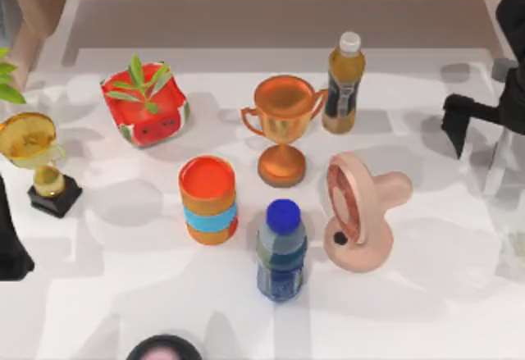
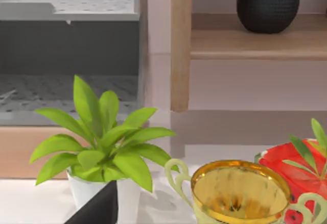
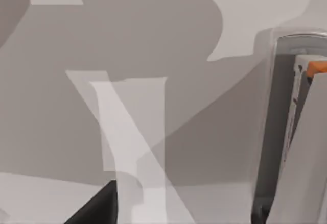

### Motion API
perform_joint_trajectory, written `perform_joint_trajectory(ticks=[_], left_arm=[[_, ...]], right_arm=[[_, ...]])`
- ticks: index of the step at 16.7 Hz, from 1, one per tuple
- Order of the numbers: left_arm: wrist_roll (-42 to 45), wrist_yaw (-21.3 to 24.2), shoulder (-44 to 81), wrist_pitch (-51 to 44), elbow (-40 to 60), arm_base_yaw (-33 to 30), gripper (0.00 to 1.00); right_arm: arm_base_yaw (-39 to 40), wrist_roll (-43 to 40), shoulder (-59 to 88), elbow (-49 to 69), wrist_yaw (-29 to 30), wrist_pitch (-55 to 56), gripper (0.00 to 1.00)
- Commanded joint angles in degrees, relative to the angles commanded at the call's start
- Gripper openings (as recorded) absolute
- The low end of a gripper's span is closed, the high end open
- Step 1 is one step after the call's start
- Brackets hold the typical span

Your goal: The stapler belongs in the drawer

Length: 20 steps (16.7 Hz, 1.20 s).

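The stapler (image 3: 301,147) lies at the table's right edge, beside the right gripper (image 1: 463,122); I cannot tell its fingers' state. The pink fan (image 1: 357,212), blue bottle (image 1: 281,249) and bronze trophy (image 1: 283,126) crowd the middle. The left arm is parked at the left edge.

The slim white wedge-shaped stapler (image 1: 495,163) (image 3: 294,117), pale grey along one side, lies near the desk's right edge, its length running front to back.
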Motion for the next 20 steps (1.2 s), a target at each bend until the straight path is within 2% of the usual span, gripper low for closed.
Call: perform_joint_trajectory(ticks=[13,20], left_arm=[[0.0,0.0,0.0,0.0,0.0,0.0,1.0],[0.0,0.0,0.0,0.0,0.0,0.0,1.0]], right_arm=[[0.0,0.0,0.0,0.0,0.0,0.0,0.02],[0.0,0.0,0.0,0.0,0.0,0.0,0.0]])
